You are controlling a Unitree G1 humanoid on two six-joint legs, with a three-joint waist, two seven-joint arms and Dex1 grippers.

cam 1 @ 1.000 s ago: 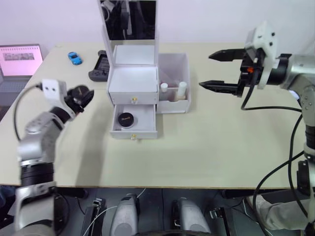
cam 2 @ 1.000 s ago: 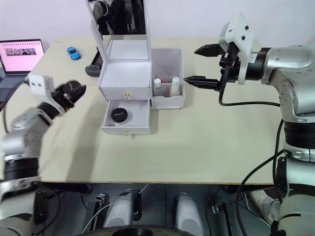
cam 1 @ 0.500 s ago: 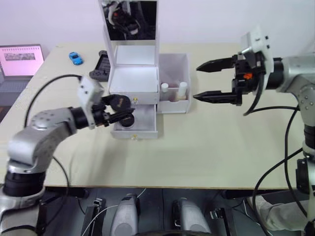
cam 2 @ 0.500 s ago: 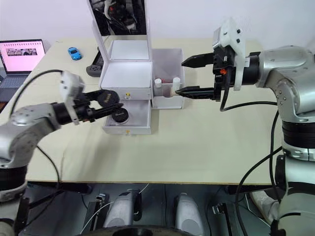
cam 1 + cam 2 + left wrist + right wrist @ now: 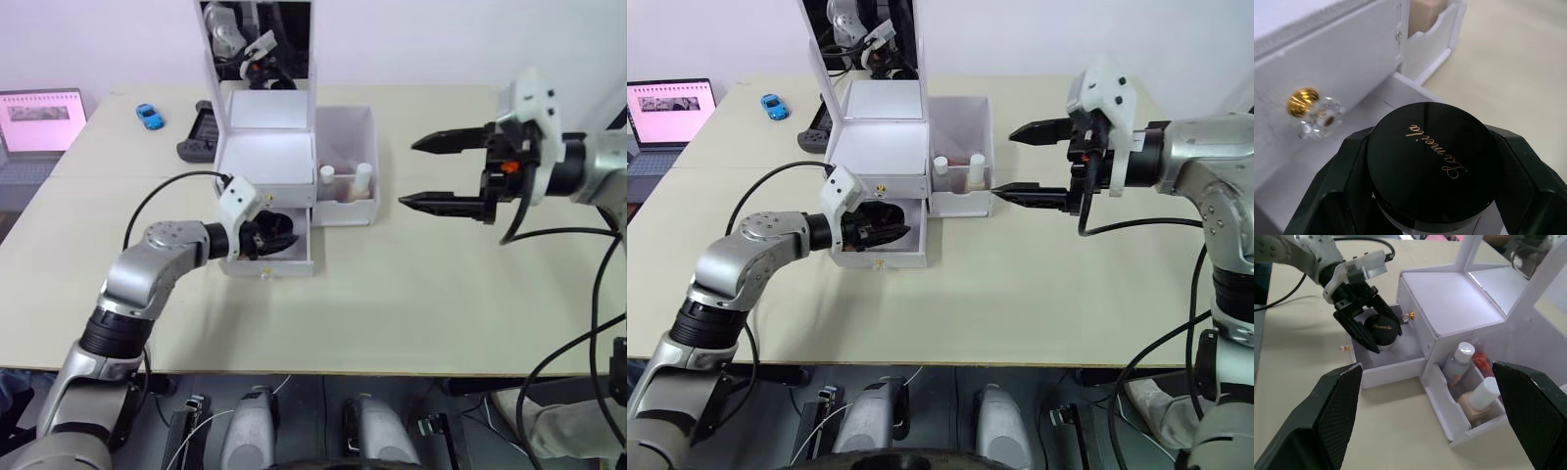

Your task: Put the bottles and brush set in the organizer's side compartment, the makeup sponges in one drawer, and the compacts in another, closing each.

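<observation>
Since a moment ago the left pincer (image 5: 884,232) has swung from the desk's (image 5: 411,284) left side into the organizer's (image 5: 266,162) open lower drawer (image 5: 1393,366), where it stays clenched on a black compact (image 5: 1432,164). The right pincer (image 5: 423,173), fingers spread and empty, hangs above the desk just right of the side compartment (image 5: 345,162), which holds bottles (image 5: 1460,363).

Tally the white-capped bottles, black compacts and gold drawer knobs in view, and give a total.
white-capped bottles: 2, in the side compartment
black compact: 1, held by the left pincer over the open drawer
gold knobs: 2
Total: 5
</observation>
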